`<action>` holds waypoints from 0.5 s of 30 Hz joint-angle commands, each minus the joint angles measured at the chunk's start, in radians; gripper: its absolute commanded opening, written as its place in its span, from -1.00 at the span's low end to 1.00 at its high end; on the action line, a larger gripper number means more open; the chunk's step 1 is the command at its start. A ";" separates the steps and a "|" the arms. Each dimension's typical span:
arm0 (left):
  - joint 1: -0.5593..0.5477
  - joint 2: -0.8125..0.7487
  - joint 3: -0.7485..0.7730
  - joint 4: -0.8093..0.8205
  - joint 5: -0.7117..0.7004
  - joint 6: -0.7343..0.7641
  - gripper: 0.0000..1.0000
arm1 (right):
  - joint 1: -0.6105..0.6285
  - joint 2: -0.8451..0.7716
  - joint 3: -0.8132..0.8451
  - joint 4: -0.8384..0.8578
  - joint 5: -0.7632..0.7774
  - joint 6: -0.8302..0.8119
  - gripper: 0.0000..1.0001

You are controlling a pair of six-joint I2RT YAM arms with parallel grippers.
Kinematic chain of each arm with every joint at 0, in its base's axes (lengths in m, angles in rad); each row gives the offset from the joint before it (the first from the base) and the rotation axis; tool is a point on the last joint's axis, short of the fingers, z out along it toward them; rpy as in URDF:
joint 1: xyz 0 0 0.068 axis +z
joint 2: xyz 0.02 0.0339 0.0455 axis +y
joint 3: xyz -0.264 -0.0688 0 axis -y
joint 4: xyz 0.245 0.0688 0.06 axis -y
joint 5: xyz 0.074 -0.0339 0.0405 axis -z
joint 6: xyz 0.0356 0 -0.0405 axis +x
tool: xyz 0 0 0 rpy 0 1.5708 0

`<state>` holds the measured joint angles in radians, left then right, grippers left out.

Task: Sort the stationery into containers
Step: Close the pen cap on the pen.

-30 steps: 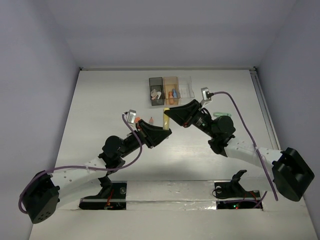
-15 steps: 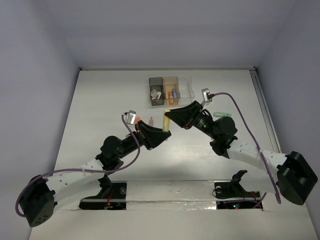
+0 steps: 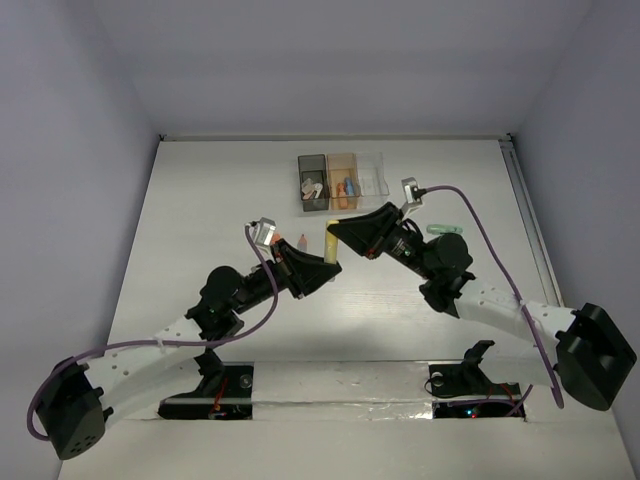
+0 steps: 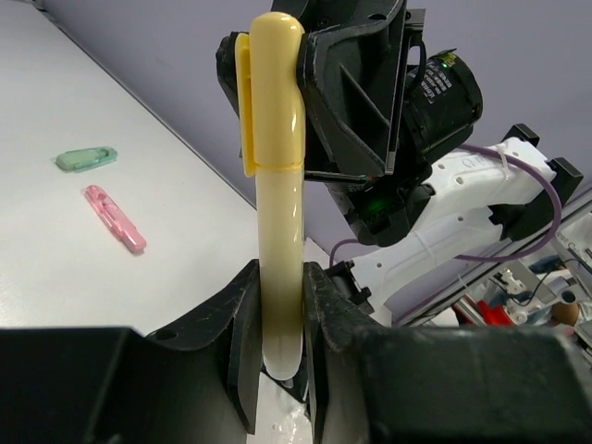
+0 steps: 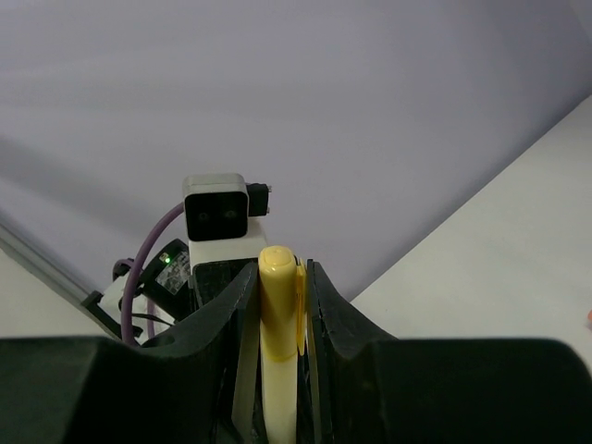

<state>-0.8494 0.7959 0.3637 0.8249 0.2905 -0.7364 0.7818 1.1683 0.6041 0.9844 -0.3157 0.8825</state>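
Table (image 3: 200,200): white matte top with faint lines running across it.

Back wall (image 3: 330,60), behind the table's far edge: plain pale lavender-grey panel, unmarked.

Left wall (image 3: 60,200) and right wall (image 3: 590,150): same colour. They stand along the table's two short sides and meet the back wall at the far corners.

Rail (image 3: 525,210): thin and light, running along the table's right edge.

Tape (image 3: 340,402): a silvery strip laid along the table's near edge.

Light: even and diffuse from above, with soft shadows on the table's near half.

Past the table's edge, in the left wrist view: blurred clutter (image 4: 546,287), not identifiable.
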 commanded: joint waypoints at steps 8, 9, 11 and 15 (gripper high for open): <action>0.117 -0.067 0.182 0.151 0.010 -0.006 -1.00 | 0.093 0.043 -0.115 -0.116 -0.128 -0.036 -1.00; 0.118 -0.066 0.185 0.154 0.016 -0.011 -1.00 | 0.103 0.047 -0.118 -0.115 -0.128 -0.036 -1.00; 0.128 -0.061 0.195 0.157 0.027 -0.014 -1.00 | 0.103 0.057 -0.128 -0.113 -0.129 -0.036 -1.00; 0.148 -0.061 0.205 0.157 0.035 -0.015 -1.00 | 0.125 0.056 -0.150 -0.122 -0.123 -0.037 -1.00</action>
<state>-0.7513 0.7822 0.4141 0.6697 0.4637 -0.7422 0.8207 1.1870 0.5377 1.0626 -0.2260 0.8825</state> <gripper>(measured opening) 0.159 0.273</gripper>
